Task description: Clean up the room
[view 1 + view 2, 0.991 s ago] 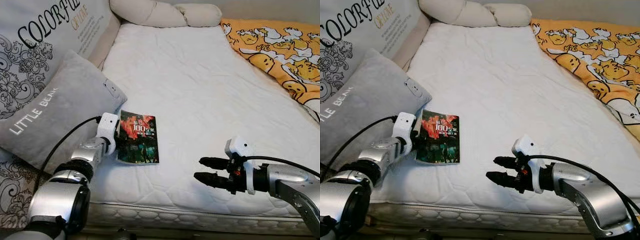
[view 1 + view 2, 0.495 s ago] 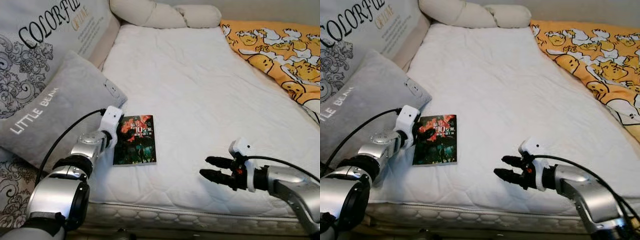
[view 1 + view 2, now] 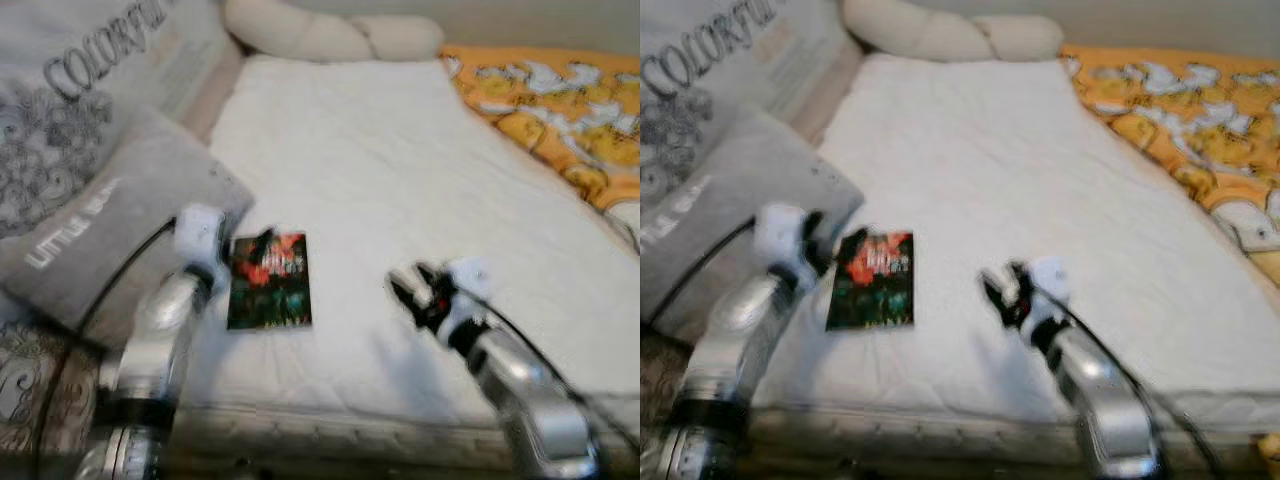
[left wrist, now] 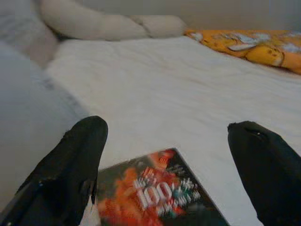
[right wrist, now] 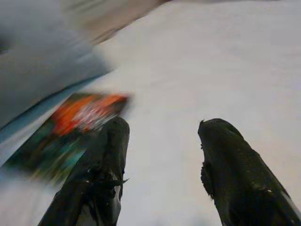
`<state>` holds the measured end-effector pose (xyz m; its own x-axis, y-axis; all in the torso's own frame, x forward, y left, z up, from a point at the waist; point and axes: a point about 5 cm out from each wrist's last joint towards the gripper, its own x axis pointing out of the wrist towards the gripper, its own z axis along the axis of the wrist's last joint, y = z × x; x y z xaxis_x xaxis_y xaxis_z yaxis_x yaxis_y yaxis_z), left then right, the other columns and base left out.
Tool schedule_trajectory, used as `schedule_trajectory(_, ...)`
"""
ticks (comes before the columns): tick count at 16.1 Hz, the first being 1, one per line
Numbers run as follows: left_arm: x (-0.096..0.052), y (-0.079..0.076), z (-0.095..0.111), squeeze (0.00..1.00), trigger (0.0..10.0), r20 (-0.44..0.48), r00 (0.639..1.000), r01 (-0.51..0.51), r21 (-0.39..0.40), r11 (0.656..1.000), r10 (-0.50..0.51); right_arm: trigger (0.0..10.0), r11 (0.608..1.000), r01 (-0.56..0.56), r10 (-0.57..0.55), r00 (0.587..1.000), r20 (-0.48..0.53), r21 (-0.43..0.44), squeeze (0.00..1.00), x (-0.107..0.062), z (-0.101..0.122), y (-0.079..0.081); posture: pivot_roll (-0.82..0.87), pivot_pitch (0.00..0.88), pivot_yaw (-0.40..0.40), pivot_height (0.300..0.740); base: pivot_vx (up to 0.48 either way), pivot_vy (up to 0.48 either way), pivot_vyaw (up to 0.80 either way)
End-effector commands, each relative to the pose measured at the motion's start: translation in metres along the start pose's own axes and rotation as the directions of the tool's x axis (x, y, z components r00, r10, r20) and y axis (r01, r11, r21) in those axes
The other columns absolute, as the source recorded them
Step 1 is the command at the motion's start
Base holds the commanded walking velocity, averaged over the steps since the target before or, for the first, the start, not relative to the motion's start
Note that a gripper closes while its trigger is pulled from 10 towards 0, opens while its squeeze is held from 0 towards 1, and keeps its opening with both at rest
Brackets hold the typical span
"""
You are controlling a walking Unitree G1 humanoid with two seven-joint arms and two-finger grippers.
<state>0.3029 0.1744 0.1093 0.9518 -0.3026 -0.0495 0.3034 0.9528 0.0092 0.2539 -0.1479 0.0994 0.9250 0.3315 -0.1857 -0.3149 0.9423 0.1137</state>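
Our left gripper [image 4: 164, 155] spread wide over the book's [image 3: 268, 281] left edge, holding nothing, our right gripper [image 5: 162, 160] parted and empty above the white mattress [image 3: 370, 170] right of the book, book flat beside the grey pillow [image 3: 110, 230], views blurred.

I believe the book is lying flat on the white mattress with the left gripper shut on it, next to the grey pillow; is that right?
Not quite: the left gripper is open, its fingers apart above the book, as the left wrist view shows. The book does lie flat on the mattress beside the grey pillow.
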Motion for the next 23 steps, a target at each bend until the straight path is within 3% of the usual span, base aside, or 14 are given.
schedule_trajectory(1,-0.011,-0.005,0.005,1.0,10.0,0.0,1.0,-0.029,0.023,0.999,0.029,10.0,0.994,0.109,-0.108,0.994,0.014,-0.024,0.0,-0.005,0.002,-0.008,-0.08,0.0,-0.021,0.74,0.0,-0.48,0.0)
schedule_trajectory(2,-0.017,-0.006,0.003,1.0,10.0,-0.012,0.999,-0.039,0.026,0.999,0.039,10.0,0.992,0.121,-0.12,0.993,0.011,-0.026,0.0,-0.005,0.0,-0.007,-0.08,0.0,-0.02,0.74,0.0,-0.48,0.0)
schedule_trajectory(3,-0.034,-0.01,-0.002,1.0,10.0,-0.039,0.998,-0.051,0.076,0.996,0.054,10.0,0.988,0.153,-0.153,0.988,-0.002,-0.036,0.0,-0.007,-0.003,-0.004,-0.07,0.0,-0.026,0.74,0.0,-0.48,0.0)
schedule_trajectory(9,-0.059,-0.012,-0.008,1.0,10.0,-0.116,0.985,-0.116,0.081,0.99,0.125,10.0,0.971,0.235,-0.236,0.971,-0.031,-0.041,0.0,-0.014,-0.007,-0.005,-0.07,0.0,-0.043,0.74,0.0,-0.48,0.0)
schedule_trajectory(13,-0.056,-0.012,-0.003,1.0,10.0,-0.11,0.982,-0.148,0.046,0.988,0.153,10.0,0.962,0.268,-0.271,0.961,-0.064,-0.052,0.0,-0.014,-0.01,-0.01,-0.07,0.0,-0.04,0.74,0.0,-0.48,-0.1)
schedule_trajectory(23,-0.041,-0.015,0.001,1.0,10.0,-0.102,0.985,-0.129,0.087,0.988,0.138,10.0,0.961,0.271,-0.275,0.959,-0.075,-0.06,0.0,0.005,-0.006,-0.019,-0.07,0.0,-0.04,0.74,0.0,-0.478,-0.74)
